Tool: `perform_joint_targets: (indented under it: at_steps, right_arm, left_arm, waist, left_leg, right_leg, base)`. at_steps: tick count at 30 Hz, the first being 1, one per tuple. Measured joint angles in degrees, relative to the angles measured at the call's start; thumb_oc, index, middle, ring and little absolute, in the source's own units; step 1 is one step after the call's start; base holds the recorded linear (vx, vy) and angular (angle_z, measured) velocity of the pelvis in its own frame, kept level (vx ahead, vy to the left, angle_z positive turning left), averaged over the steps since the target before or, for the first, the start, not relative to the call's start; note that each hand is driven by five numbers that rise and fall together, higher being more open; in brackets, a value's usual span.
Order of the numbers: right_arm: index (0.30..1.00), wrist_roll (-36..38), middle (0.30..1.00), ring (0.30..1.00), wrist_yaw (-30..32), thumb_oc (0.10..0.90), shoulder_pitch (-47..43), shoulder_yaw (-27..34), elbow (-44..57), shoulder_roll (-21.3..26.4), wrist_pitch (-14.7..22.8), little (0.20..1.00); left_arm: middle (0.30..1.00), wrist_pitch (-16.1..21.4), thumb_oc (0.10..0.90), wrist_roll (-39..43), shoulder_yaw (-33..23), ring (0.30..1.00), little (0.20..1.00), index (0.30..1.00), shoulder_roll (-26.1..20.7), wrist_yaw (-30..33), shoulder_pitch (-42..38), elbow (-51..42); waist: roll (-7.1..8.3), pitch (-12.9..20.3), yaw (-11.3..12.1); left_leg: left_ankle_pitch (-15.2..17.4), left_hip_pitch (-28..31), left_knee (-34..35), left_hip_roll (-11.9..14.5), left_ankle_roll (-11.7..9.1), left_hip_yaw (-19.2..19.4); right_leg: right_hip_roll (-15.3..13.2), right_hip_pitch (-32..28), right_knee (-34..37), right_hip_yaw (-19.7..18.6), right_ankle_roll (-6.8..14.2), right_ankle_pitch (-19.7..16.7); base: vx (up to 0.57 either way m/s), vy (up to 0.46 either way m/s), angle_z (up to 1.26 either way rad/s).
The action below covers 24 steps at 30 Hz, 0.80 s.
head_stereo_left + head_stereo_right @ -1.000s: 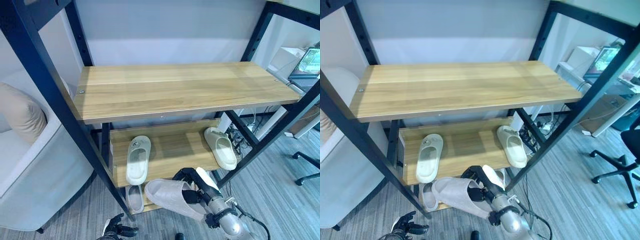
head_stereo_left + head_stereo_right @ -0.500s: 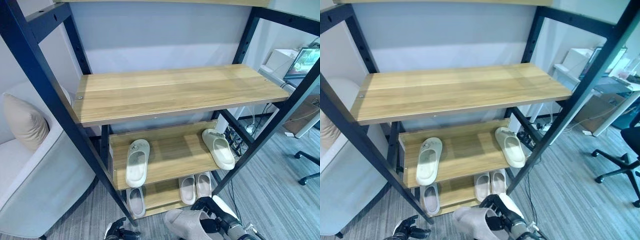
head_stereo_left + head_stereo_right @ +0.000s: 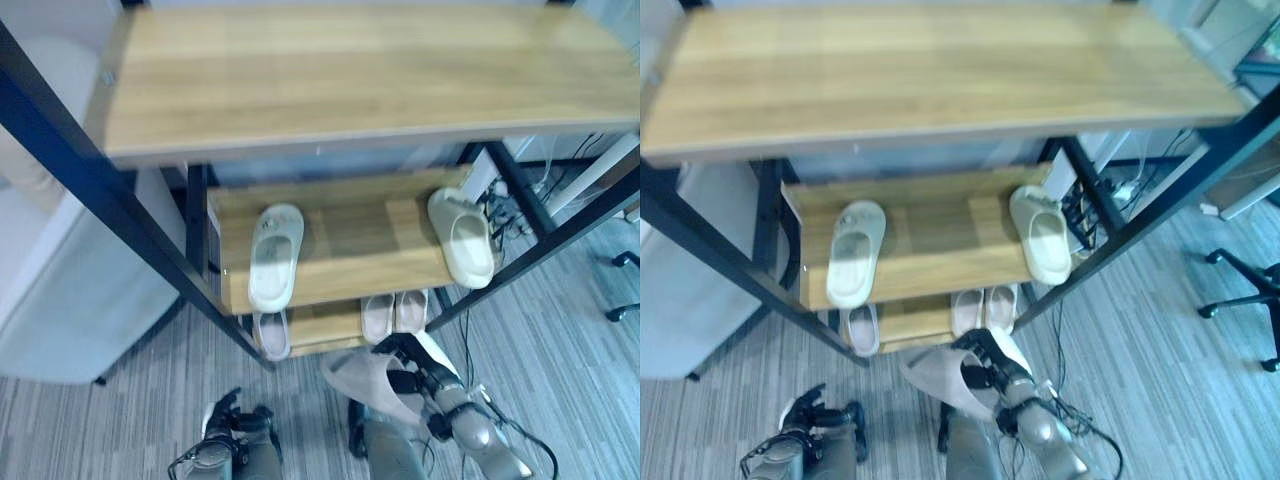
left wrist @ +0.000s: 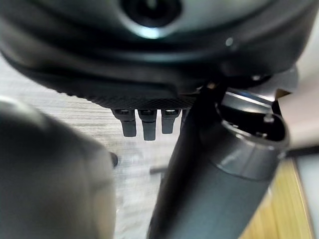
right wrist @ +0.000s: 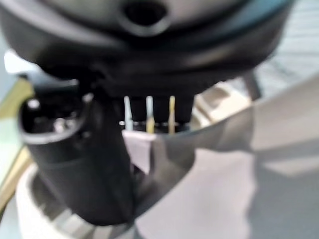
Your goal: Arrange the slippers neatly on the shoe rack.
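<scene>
Right hand: the right hand (image 3: 418,375) is low and near, on the right, in front of the shoe rack (image 3: 330,70), fingers and thumb curled round a grey slipper (image 3: 365,380) and pinching it at one end.
Held slipper: it hangs over the floor (image 3: 120,420), just in front of the bottom shelf (image 3: 320,325) and not yet on it; its free end points left.
Left hand: the left hand (image 3: 228,425) sits low on the near left with nothing in it; its wrist view shows the fingers hanging fairly straight and relaxed.
Already placed: one pale slipper (image 3: 275,255) on the left of the middle shelf (image 3: 365,235), another (image 3: 465,238) at its right edge, skewed; a pair (image 3: 393,312) and a single (image 3: 272,335) on the bottom shelf.
Handling: looks light, soft foam, likely to flex and droop from an end grip; probably grippy rather than slick, and not fragile. A hold across the strap or mid-sole should steady it better.
Edges: black uprights (image 3: 100,190) frame both sides, and the shelf lips are close overhead.
Open room: the wide gap in the centre of the middle shelf looks easiest; the bottom shelf has a slot between the single and the pair, but it is tighter.
</scene>
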<state>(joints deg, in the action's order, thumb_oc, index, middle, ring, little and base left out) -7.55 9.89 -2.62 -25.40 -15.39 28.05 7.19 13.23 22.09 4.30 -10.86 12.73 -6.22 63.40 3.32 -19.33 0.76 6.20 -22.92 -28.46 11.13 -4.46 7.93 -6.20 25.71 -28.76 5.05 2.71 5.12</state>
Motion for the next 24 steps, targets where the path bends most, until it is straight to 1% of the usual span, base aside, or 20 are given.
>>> perform_joint_targets:
  at_steps: [1, 4, 5, 6, 7, 8, 9, 10, 12, 13, 14, 16, 17, 18, 19, 20, 21, 22, 23, 24]
  right_arm:
    - [0.3, 0.2, 0.3, 0.3, 0.8, 0.4, -1.7, -0.3, 0.8, 0.0, 0.1, 0.3]
    - [0.3, 1.2, 0.3, 0.3, 2.2, 0.4, -6.5, -1.2, 0.9, -0.5, 0.0, 0.3]
    - [0.3, 1.7, 0.3, 0.3, 3.0, 0.4, -8.2, -1.1, 2.2, -0.6, 0.0, 0.3]
    - [0.3, 2.0, 0.3, 0.3, 3.4, 0.4, -11.0, -1.5, 2.3, -0.9, 0.0, 0.3]
    - [0.3, 2.0, 0.3, 0.3, 3.6, 0.4, -12.8, -1.8, 2.2, -1.0, 0.0, 0.3]
    - [0.3, 1.9, 0.3, 0.3, 3.6, 0.4, -13.6, -1.9, 2.7, -1.3, 0.0, 0.3]
    - [0.3, 1.5, 0.3, 0.3, 4.7, 0.4, -15.8, -2.3, 4.3, -1.5, 0.0, 0.3]
    - [0.3, 1.2, 0.3, 0.3, 5.5, 0.4, -18.6, -2.6, 4.9, -1.8, 0.0, 0.3]
    - [0.3, 0.3, 0.3, 0.3, 5.9, 0.4, -23.1, -2.7, 4.4, -1.6, -0.3, 0.3]
    - [0.3, -0.1, 0.3, 0.3, 6.0, 0.4, -24.2, -2.9, 4.3, -1.7, -0.6, 0.3]
    - [0.3, -1.2, 0.3, 0.3, 6.0, 0.4, -25.9, -3.3, 5.1, -0.6, -0.9, 0.3]
    - [0.3, -2.9, 0.3, 0.3, 6.7, 0.4, -31.6, -3.7, 5.5, 0.6, -1.3, 0.3]
    - [0.3, -3.4, 0.3, 0.3, 6.8, 0.4, -34.2, -4.4, 5.5, 1.5, -1.5, 0.3]
    - [0.3, -4.2, 0.3, 0.3, 7.4, 0.4, -39.2, -4.5, 5.0, 2.7, -1.8, 0.3]
    - [0.3, -4.5, 0.3, 0.3, 7.9, 0.4, -41.5, -4.6, 4.5, 3.1, -2.2, 0.3]
    - [0.3, -4.3, 0.3, 0.3, 9.2, 0.4, -47.0, -7.0, 1.6, 4.4, -2.8, 0.3]
    - [0.3, -4.4, 0.3, 0.3, 9.1, 0.4, -49.8, -8.1, 0.1, 5.2, -2.8, 0.3]
    - [0.3, -3.6, 0.3, 0.3, 9.8, 0.4, -54.5, -9.2, -3.7, 5.6, -2.9, 0.3]
    - [0.3, -2.7, 0.3, 0.3, 10.3, 0.4, -58.2, -10.7, -6.9, 5.2, -3.0, 0.3]
    - [0.3, -1.9, 0.3, 0.3, 10.3, 0.4, -59.4, -10.8, -8.1, 5.3, -3.1, 0.3]
  left_arm:
    - [0.9, 1.0, 0.8, 2.2, -0.7, 0.9, 0.9, 0.9, -0.6, 0.8, 0.3, -1.5]
    - [0.9, 2.7, 0.8, 5.6, -1.0, 0.9, 0.9, 0.9, -2.2, 2.1, 1.1, -3.5]
    - [0.9, 3.1, 0.8, 8.5, -1.8, 0.9, 0.9, 0.9, -2.5, 2.7, 1.6, -5.4]
    - [0.9, 2.9, 0.8, 9.7, -2.2, 0.9, 0.9, 0.9, -3.2, 3.2, 1.2, -5.1]
    - [0.9, 2.4, 0.8, 10.3, -2.2, 0.9, 0.9, 0.9, -3.5, 3.4, 1.5, -4.9]
    - [0.9, 2.4, 0.8, 11.0, -1.9, 0.9, 0.9, 0.9, -3.4, 3.4, 2.5, -5.2]
    - [0.9, 2.9, 0.8, 11.7, -1.1, 0.9, 0.9, 0.9, -3.5, 4.0, 4.1, -6.2]
    - [0.9, 2.5, 0.8, 12.4, -0.9, 0.9, 0.9, 0.9, -3.4, 4.3, 4.1, -6.0]
    - [0.9, 2.5, 0.8, 14.0, -0.5, 0.9, 0.9, 0.9, -3.0, 4.3, 2.9, -6.6]
    - [0.9, 2.4, 0.8, 14.2, -0.5, 0.9, 0.9, 0.9, -3.0, 4.4, 2.4, -7.6]
    - [0.9, 2.2, 0.8, 15.6, -0.3, 0.9, 0.9, 0.9, -2.7, 4.5, 3.5, -10.1]
    - [0.9, 2.6, 0.8, 16.2, 0.3, 0.9, 0.9, 0.9, -2.8, 4.6, 2.8, -10.5]
    - [0.9, 2.6, 0.8, 16.2, 0.7, 0.9, 0.9, 0.9, -2.8, 4.7, 2.7, -10.5]
    - [0.9, 2.5, 0.8, 16.3, 0.9, 0.9, 0.9, 0.9, -2.6, 5.1, 2.1, -10.4]
    - [0.9, 2.5, 0.8, 16.3, 1.5, 0.9, 0.9, 0.9, -2.7, 5.4, 1.7, -9.9]
    - [0.9, 2.7, 0.8, 18.0, 3.0, 0.9, 0.9, 0.9, -4.2, 5.5, 1.8, -9.5]
    - [0.9, 2.7, 0.8, 18.6, 3.7, 0.9, 0.9, 0.9, -4.8, 5.5, 1.2, -9.7]
    - [0.9, 2.8, 0.8, 20.9, 4.0, 0.9, 0.9, 0.9, -5.2, 5.7, 0.2, -9.4]
    - [0.9, 2.6, 0.8, 22.6, 4.0, 0.9, 0.9, 0.9, -5.2, 5.7, -0.1, -9.1]
    - [0.9, 2.6, 0.8, 23.7, 4.0, 0.9, 0.9, 0.9, -5.2, 5.6, -0.6, -9.1]
  waist:
    - [-0.45, -0.5, 0.8]
    - [-0.66, -1.7, 1.3]
    - [-0.78, -1.9, 1.6]
    - [-0.67, -3.3, 1.5]
    - [-0.73, -3.5, 1.6]
    - [-0.67, -3.4, 1.9]
    - [-0.63, -3.3, 1.9]
    - [-0.81, -3.2, 1.9]
    - [-0.86, -3.3, 2.1]
    - [-0.83, -3.2, 2.4]
    - [-1.47, -1.8, 2.9]
    - [-2.46, 0.0, 3.3]
    - [-3.09, 1.3, 3.1]
    - [-3.92, 1.7, 3.9]
    - [-4.23, 1.9, 3.9]
    - [-3.88, 3.1, 3.9]
    - [-3.74, 3.5, 3.5]
    - [-4.48, 4.5, 3.7]
    - [-4.76, 5.0, 3.8]
    - [-5.03, 4.8, 3.7]
  left_leg:
    - [1.6, -4.5, -4.8, 0.7, 0.1, -1.3]
    - [3.8, -12.7, -12.8, 1.5, -0.3, -2.6]
    - [5.1, -17.6, -17.3, 2.2, -0.2, -3.5]
    - [5.5, -21.0, -20.5, 2.2, 0.1, -4.8]
    - [6.7, -23.1, -23.1, 2.4, -0.5, -5.5]
    - [7.8, -25.1, -25.8, 3.1, 0.1, -5.9]
    - [9.8, -29.5, -31.3, 4.0, -0.2, -7.0]
    - [10.7, -33.9, -34.8, 4.2, -0.3, -8.4]
    - [11.3, -39.7, -39.5, 4.1, -0.2, -9.7]
    - [11.5, -41.1, -40.7, 3.9, -0.3, -10.2]
    - [13.6, -44.4, -43.1, 4.0, 1.4, -11.4]
    - [15.0, -50.3, -48.3, 3.4, 1.4, -12.9]
    - [16.7, -52.8, -51.0, 3.2, 2.7, -13.3]
    - [17.5, -56.0, -54.7, 2.9, 3.9, -14.0]
    - [17.7, -57.3, -56.7, 2.9, 3.8, -14.6]
    - [18.6, -60.7, -61.5, 2.9, 2.1, -14.8]
    - [19.0, -62.3, -63.6, 2.9, 1.5, -14.6]
    - [20.2, -66.8, -69.0, 2.9, 1.0, -16.0]
    - [22.1, -67.8, -74.1, 2.7, 3.3, -16.3]
    - [25.2, -67.1, -74.8, 2.2, -0.4, -16.5]
  right_leg:
    - [-0.1, 4.2, -5.0, 0.4, 0.0, 1.7]
    - [-0.1, 12.1, -12.5, 0.5, -0.8, 3.8]
    - [-0.3, 16.7, -16.4, 0.5, -1.3, 5.0]
    - [-0.4, 19.8, -19.8, 0.7, -1.7, 5.5]
    - [-0.3, 21.8, -22.4, 0.7, -1.9, 6.9]
    - [0.1, 23.8, -25.0, 0.5, -2.0, 7.7]
    - [0.0, 28.0, -29.9, 0.4, -2.6, 9.4]
    - [-0.1, 32.1, -33.5, 0.7, -2.2, 10.3]
    - [-0.4, 37.3, -38.4, 0.9, -3.3, 11.6]
    - [-0.4, 38.7, -39.3, 1.0, -3.0, 11.9]
    - [0.0, 41.5, -41.5, 1.3, -2.6, 13.3]
    - [0.0, 47.0, -45.4, 1.1, -2.5, 13.6]
    - [0.0, 49.3, -46.9, 1.0, -2.6, 13.7]
    - [-0.2, 52.9, -50.6, 0.6, -2.6, 14.2]
    - [-0.3, 54.3, -52.5, 0.4, -2.6, 14.5]
    - [0.0, 56.9, -62.2, -1.6, -2.5, 19.2]
    - [-0.1, 58.0, -64.9, -2.4, -4.1, 21.7]
    - [-1.0, 61.1, -67.7, -1.7, -3.2, 23.0]
    - [-1.2, 63.3, -69.5, -1.5, -3.5, 23.2]
    - [-1.2, 64.3, -71.0, -1.5, -3.6, 23.0]
  base:
    - [-0.14, -0.067, 0.07]
    - [-0.11, -0.05, -0.01]
    - [-0.01, -0.007, -0.03]
    - [-0.03, -0.024, 0.05]
    - [-0.02, -0.022, 0.03]
    - [-0.08, -0.057, -0.15]
    - [-0.08, -0.044, -0.19]
    - [-0.04, -0.022, -0.1]
    - [-0.03, 0.0, 0.12]
    - [-0.03, 0.018, 0.1]
    - [0.01, 0.034, 0.0]
    - [0.06, 0.033, -0.07]
    - [0.08, 0.028, -0.3]
    - [0.07, 0.023, -0.36]
    - [0.1, 0.024, -0.22]
    - [0.1, 0.027, 0.12]
    - [0.11, 0.037, 0.37]
    - [0.1, 0.033, 0.21]
    - [0.11, 0.03, 0.11]
    - [0.07, 0.017, 0.02]
